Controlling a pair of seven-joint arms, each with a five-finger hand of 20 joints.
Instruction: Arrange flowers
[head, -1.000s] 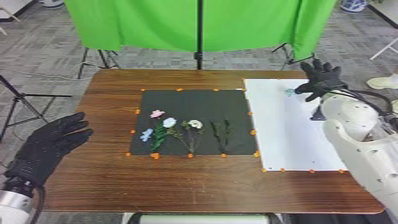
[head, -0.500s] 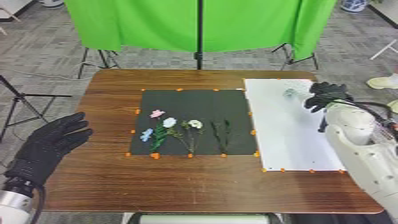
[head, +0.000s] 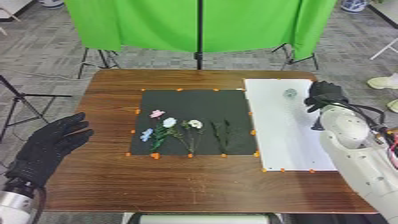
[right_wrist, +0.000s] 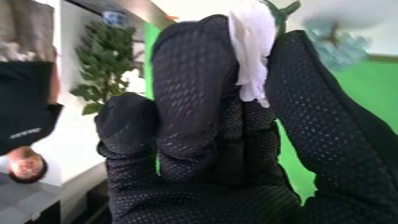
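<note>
We've got a bloom in hand!
Our right hand (head: 327, 95) has curled its spread fingers, now pinching a pale flower (right_wrist: 252, 50) by the white sheet (head: 289, 132); placing it likely comes next. Our left hand (head: 44, 147) lies open.

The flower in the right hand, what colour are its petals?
Whitish, faintly lilac; the flower shows best in the right wrist view.

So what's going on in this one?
The robot's right hand, over the right side of the white sheet, has a pale flower pinched between its fingers and thumb. Other flowers still lie on the black mat. The left hand waits open by the left edge of the table.
</note>
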